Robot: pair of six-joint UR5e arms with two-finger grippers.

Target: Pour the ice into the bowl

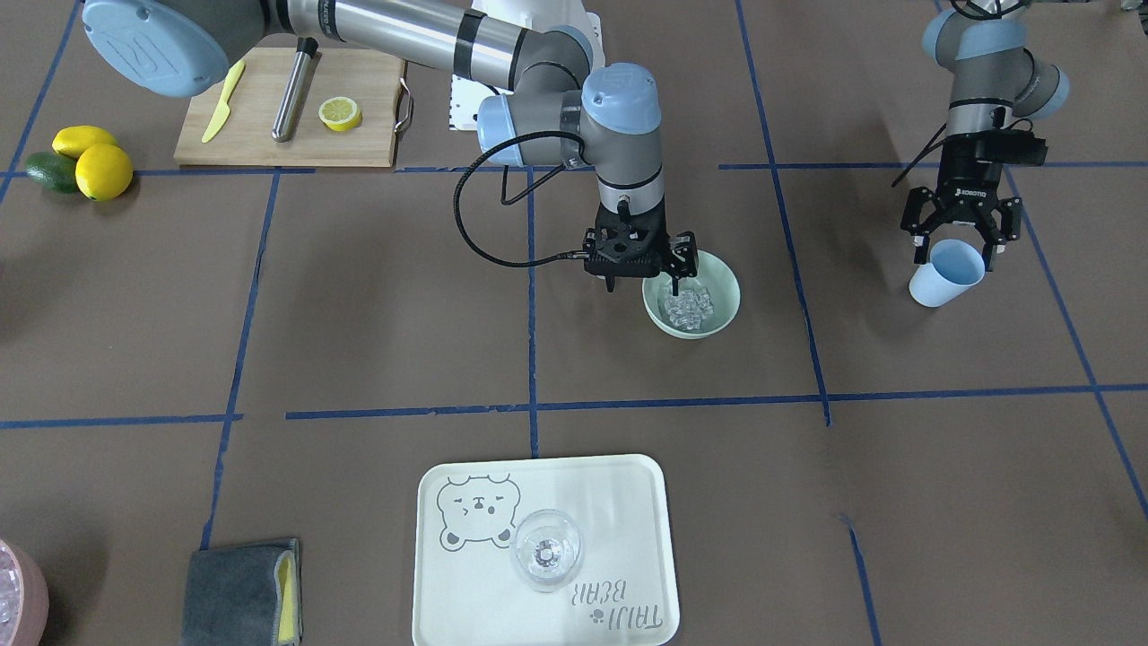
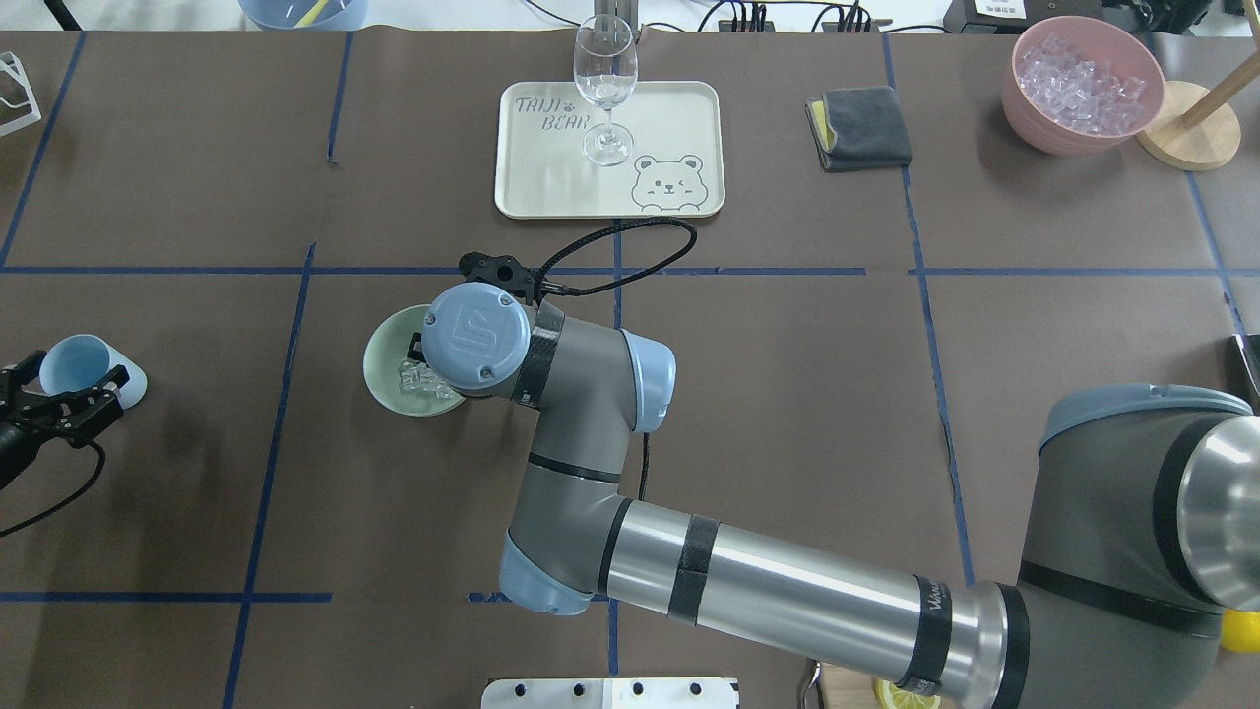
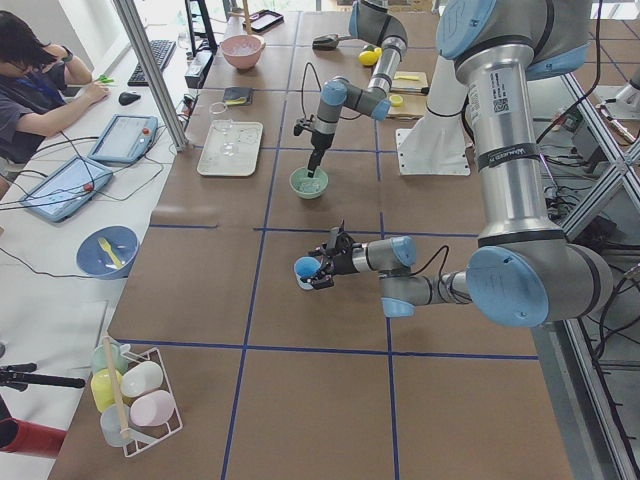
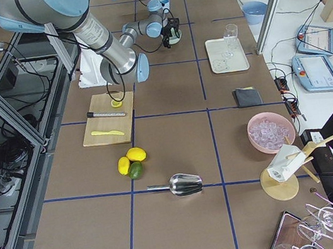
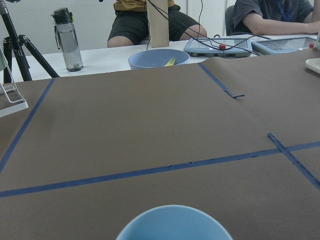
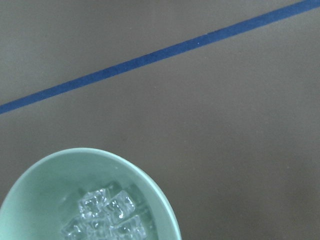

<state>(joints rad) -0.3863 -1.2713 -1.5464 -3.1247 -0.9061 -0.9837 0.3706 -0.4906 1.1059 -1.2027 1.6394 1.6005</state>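
The brown table (image 1: 377,296) is marked with blue tape lines. The right arm (image 2: 689,551) reaches across it, and the right gripper (image 1: 642,283) hangs over the right-side rim of the mint-green bowl (image 1: 723,280). Its fingers are spread apart, one outside the rim and one over the inside of the bowl, and they hold nothing. The bowl stands near the middle of the table, a little toward the robot's left side. The ice (image 1: 687,307), a small heap of clear cubes, lies at the bottom of this bowl.

The left gripper (image 1: 956,250) is near the left end of the table. Its fingers are open around a light blue cup (image 1: 947,274), which is tilted on its side with the open mouth turned away from the robot.

At the operators' edge stands a cream tray (image 1: 628,502) with a bear drawing, and a clear wine glass (image 1: 545,549) stands upright on it. At the robot's edge on the right side lies a wooden cutting board (image 1: 260,135) with half a lemon (image 1: 340,113) on it.
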